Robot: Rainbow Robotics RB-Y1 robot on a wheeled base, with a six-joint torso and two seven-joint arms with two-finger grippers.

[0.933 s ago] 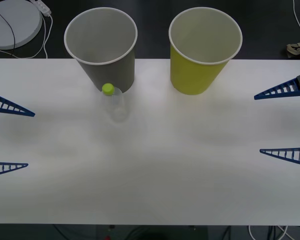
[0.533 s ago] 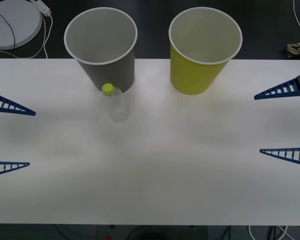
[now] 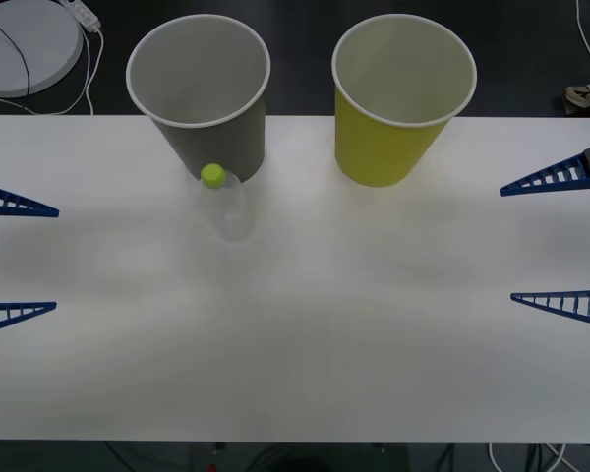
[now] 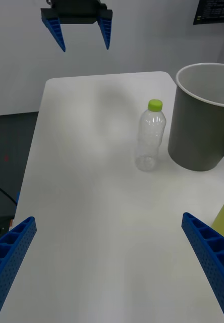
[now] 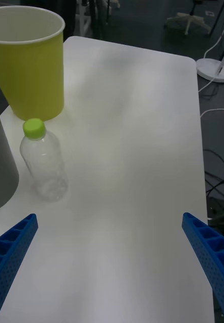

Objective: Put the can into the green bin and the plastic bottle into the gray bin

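Observation:
The plastic bottle (image 3: 231,211) stands upright with its lime-green cap on, right in front of the gray bin (image 3: 211,138) at the back left of the table. The green bin (image 3: 383,147) stands beside it at the back right. The can is out of view. My left gripper (image 3: 56,259) hovers open at the table's left edge, well left of the bottle (image 5: 44,164). At the right edge my right gripper (image 3: 507,244) is open too. From the right wrist view I see the bottle (image 4: 151,139), the gray bin (image 4: 198,136) and the left gripper (image 4: 86,49) beyond.
The white table (image 3: 305,344) stretches wide in front of both bins. A round white base with a cable (image 3: 25,44) lies on the dark floor behind the back left corner. The table's far edge runs just behind the bins.
My left gripper has shifted a little toward the table's back and drawn slightly left. The bottle, both bins and the right gripper have not moved.

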